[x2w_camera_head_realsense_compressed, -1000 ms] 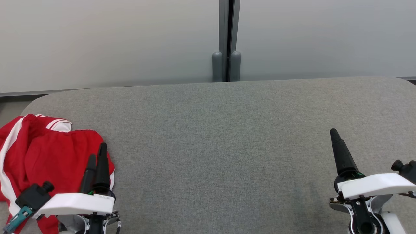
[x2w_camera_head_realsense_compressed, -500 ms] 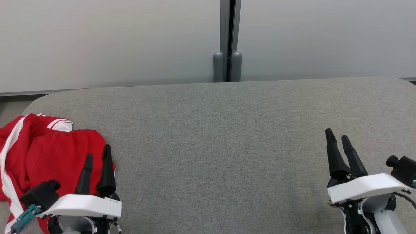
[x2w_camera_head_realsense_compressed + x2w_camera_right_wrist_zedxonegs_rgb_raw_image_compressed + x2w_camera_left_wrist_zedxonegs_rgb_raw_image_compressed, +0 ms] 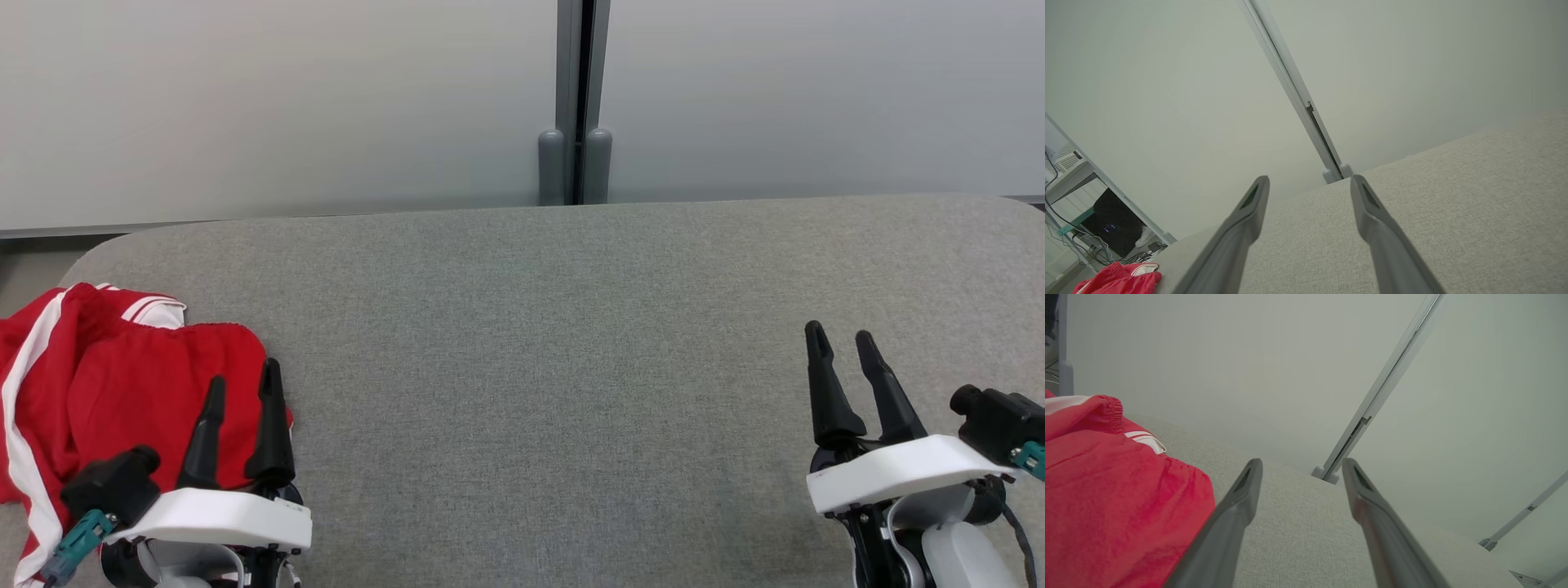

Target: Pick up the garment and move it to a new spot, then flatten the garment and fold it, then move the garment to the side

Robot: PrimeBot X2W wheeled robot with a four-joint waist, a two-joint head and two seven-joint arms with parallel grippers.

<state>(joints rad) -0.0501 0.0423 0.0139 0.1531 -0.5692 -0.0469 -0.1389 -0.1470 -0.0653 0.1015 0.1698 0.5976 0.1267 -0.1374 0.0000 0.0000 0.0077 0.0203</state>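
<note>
Garment (image 3: 122, 384) of crumpled red cloth with white stripes lies bunched at the left end of the grey fabric-covered table (image 3: 531, 367). Just at its right edge is the left gripper (image 3: 242, 371), its two long dark fingers spread apart with nothing between them; whether they touch the cloth cannot be told. Behind the table's middle stands a grey vertical post (image 3: 575, 163) between pale wall panels. Far right, well apart from the garment, the right gripper (image 3: 838, 331) sits over the table, fingers likewise spread and empty.
</note>
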